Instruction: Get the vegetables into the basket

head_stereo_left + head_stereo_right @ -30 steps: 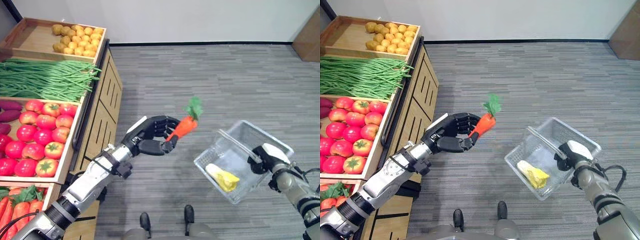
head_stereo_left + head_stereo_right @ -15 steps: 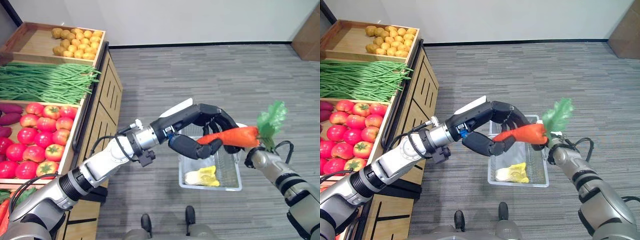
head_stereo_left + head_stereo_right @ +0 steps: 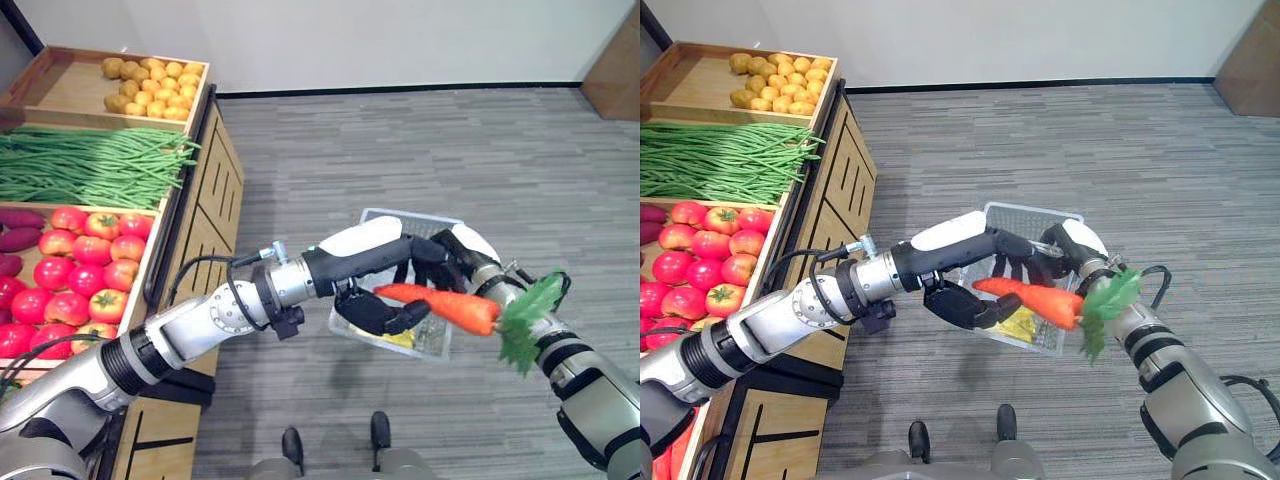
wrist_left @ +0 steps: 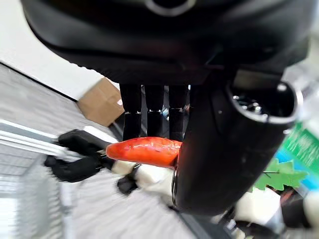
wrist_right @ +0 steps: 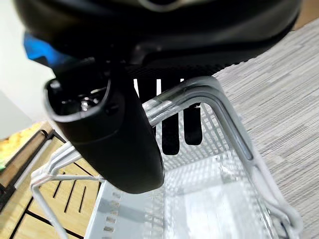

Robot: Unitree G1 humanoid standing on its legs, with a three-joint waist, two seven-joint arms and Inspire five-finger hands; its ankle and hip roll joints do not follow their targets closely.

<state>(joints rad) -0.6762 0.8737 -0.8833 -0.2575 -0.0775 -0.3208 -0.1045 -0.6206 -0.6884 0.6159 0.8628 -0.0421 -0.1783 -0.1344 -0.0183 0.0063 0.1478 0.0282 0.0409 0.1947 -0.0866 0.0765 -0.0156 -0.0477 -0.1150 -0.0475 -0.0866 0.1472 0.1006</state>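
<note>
Carrot [image 3: 440,305] is now lying lower and flatter than half a second ago, its leafy end past the basket's [image 3: 1055,219] right side, still up in the air. Left hand [image 3: 385,308] is gripping it, thumb and fingers curled round its orange body above the basket. Right hand [image 3: 1065,250] is clasping the basket's wire handle [image 5: 209,94]. A yellow vegetable [image 3: 1020,325] is lying inside, mostly hidden behind the carrot and hand.

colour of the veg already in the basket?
Pale yellow, lying in the clear basket under the left hand; the vegetable shows best in the right eye view.
</note>
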